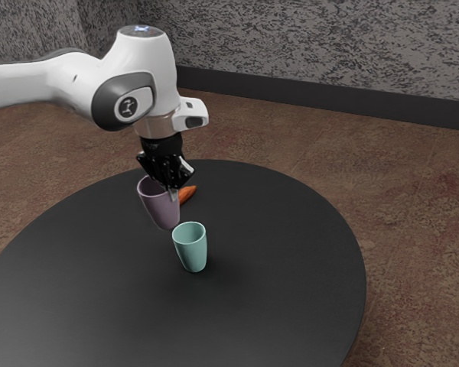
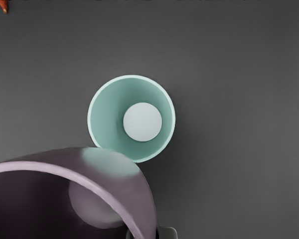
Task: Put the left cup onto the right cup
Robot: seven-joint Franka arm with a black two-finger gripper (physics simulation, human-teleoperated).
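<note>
The black hand (image 1: 170,190) pinches the small mauve plastic cup (image 1: 157,206) by its rim wall, tilted above the round black tabletop (image 1: 306,290) just at the exterior view's left of the upright teal plastic cup (image 1: 190,246) — likely light, stiff and slick, so it could swivel in this hold.

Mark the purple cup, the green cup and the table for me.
purple cup (image 1: 157,208): exterior view, outer wall.
green cup (image 2: 142,122): wrist view, inside bottom.
table (image 1: 291,260): exterior view, bare top.
</note>
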